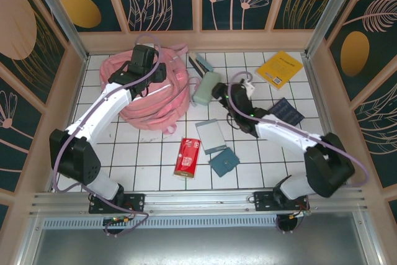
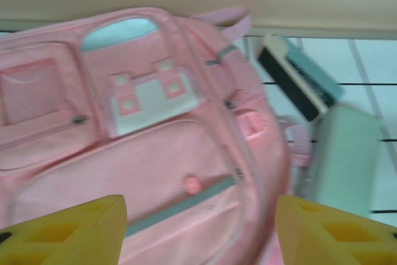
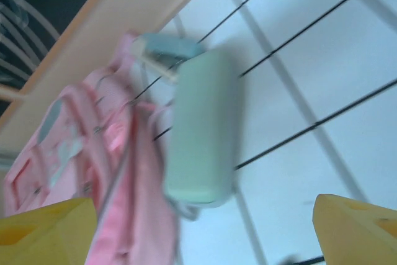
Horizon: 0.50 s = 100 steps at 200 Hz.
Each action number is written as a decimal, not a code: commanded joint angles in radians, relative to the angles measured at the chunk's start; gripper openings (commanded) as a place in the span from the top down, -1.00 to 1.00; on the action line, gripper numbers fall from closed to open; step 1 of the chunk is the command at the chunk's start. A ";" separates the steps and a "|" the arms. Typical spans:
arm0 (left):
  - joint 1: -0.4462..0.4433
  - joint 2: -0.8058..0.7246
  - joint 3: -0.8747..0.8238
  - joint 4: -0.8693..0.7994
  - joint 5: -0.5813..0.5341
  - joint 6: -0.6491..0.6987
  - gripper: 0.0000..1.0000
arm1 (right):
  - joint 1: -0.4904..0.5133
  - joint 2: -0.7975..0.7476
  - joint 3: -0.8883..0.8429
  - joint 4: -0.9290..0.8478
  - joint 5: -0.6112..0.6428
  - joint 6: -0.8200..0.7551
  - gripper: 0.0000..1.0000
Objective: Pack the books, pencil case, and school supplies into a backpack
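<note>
Your left gripper [image 2: 198, 231] hovers with fingers spread, the pink backpack [image 2: 155, 159] just ahead of them, seemingly zipped. Your right gripper [image 3: 205, 234] is spread too, the mint pencil case [image 3: 201, 128] ahead between its fingers, untouched. Packing looks unstarted; next, I judge, open the backpack.

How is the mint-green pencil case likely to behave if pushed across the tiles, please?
The pencil case looks soft with rounded corners, so it may dent rather than stay rigid. Lying flat on smooth tiles, it should probably slide, not roll.
</note>
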 commanded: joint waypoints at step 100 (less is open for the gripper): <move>-0.235 0.107 -0.163 0.450 0.279 -0.226 -0.38 | -0.675 -0.315 -0.333 -0.134 -0.066 -0.206 -0.97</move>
